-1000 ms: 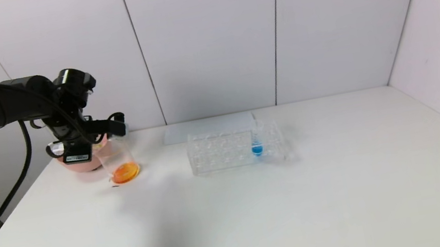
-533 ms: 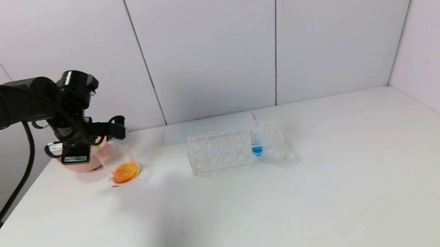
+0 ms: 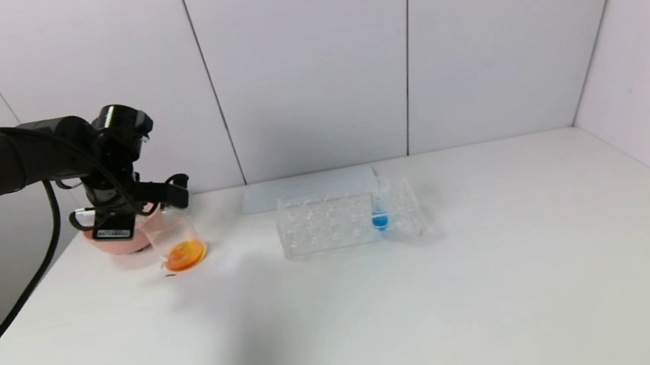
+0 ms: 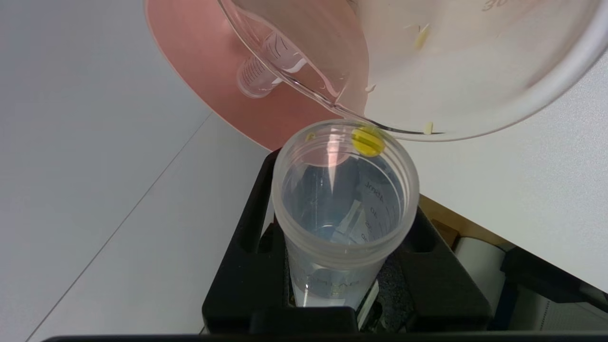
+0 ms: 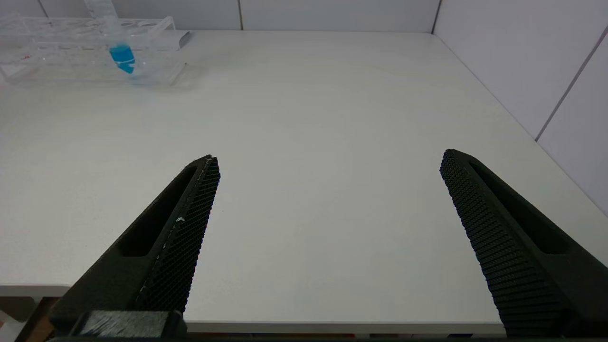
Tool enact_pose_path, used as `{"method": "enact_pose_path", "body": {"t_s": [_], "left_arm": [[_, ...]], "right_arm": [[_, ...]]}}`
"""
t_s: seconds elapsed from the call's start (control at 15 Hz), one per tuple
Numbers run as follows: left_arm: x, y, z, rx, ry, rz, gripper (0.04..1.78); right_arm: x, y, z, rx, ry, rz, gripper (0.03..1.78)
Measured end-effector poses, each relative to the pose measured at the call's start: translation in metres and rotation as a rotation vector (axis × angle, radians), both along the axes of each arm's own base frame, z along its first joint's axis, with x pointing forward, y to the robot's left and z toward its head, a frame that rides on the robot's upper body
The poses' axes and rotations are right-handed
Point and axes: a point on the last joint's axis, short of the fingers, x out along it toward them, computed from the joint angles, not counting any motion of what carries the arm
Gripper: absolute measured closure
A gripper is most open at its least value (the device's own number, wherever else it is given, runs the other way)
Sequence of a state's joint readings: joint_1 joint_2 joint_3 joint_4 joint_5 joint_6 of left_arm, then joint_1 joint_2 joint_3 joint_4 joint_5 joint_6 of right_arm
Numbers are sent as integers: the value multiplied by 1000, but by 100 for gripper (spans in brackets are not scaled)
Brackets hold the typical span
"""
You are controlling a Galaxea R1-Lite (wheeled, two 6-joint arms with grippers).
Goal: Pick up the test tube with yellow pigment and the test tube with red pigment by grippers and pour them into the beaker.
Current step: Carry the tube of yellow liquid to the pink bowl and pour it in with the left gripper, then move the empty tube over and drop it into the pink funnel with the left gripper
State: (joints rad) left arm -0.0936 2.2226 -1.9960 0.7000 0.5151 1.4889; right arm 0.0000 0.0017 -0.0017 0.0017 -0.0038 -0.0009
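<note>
White table (image 3: 389, 318) with beaker (image 3: 176, 239), pink bowl (image 3: 111, 241), clear rack (image 3: 344, 218), perhaps a flat tray (image 3: 306, 188).

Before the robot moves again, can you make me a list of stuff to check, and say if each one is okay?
1. Left gripper shut on the yellow tube: ok.
2. Tube's mouth sits at the beaker's rim: ok.
3. Tube is emptied: nearly, one yellow drop clings to its lip; not ok.
4. Beaker holds orange liquid, stands upright: ok.
5. An empty tube lies in the pink bowl: ok.
6. Right gripper open, away from the rack: ok.
</note>
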Motion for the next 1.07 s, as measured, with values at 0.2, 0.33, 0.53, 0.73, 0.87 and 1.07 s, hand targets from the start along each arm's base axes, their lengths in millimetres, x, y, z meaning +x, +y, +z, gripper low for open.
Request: {"method": "enact_pose_path", "body": {"t_s": [0.2,0.33,0.53,0.73,0.87,1.07], "left_arm": [[0,0,0,1,1,1,130],[0,0,0,4,0,3,130],[0,-1,0,21,-1,12,130],[0,-2,-1,20,0,9,130],[0,-2,0,20,-1,9,130],[-4,-2,6,9,-15,10,130]], "right_arm": [[0,0,0,0,0,0,11],[0,0,0,0,0,0,11],[0,0,0,1,0,0,11],[0,0,0,0,0,0,11],[0,0,0,0,0,0,11],[0,0,0,1,0,0,11]]}}
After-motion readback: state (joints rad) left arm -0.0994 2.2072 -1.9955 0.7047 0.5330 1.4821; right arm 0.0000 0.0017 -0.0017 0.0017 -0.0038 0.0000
